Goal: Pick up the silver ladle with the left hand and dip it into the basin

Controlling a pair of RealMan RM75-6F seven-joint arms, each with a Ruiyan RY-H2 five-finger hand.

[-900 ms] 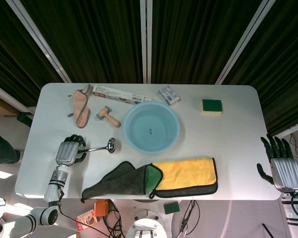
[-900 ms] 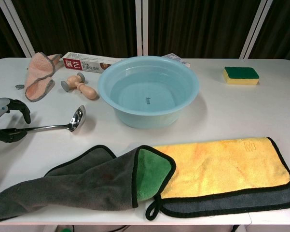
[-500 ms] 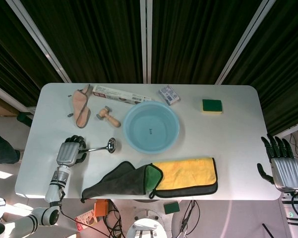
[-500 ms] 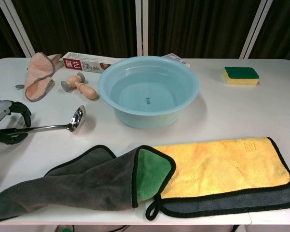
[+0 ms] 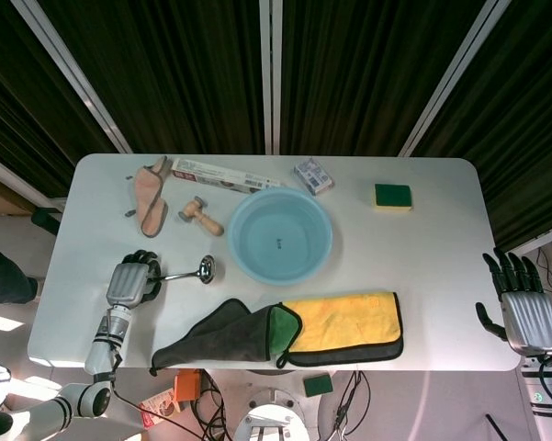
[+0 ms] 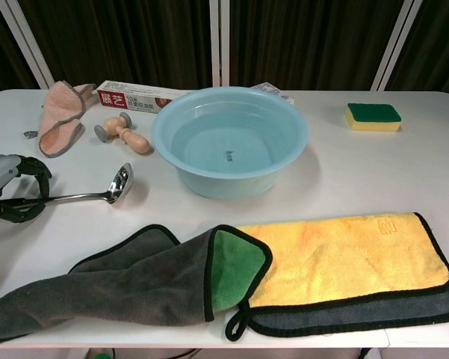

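Note:
The silver ladle [image 5: 195, 271] lies flat on the white table, its bowl pointing toward the light blue basin [image 5: 242, 265], which holds water. My left hand [image 5: 129, 280] is at the far end of the handle, fingers and thumb curled around it. In the chest view the ladle [image 6: 97, 196] runs from its bowl left into the left hand [image 6: 11, 188], and the basin [image 6: 231, 183] stands to the right of it. My right hand [image 5: 519, 308] hangs open off the table's right edge, holding nothing.
A pink cloth [image 5: 151, 195], a wooden roller [image 5: 200, 216], a long box [image 5: 225, 175] and a small packet [image 5: 312, 175] sit along the back. A green-yellow sponge [image 5: 392, 196] is back right. A yellow towel [image 5: 344, 323] and a grey cloth [image 5: 216, 333] cover the front edge.
The left hand's fingers and thumb have closed in further around the ladle's handle. The ladle has stayed in place on the table. The right hand has not moved.

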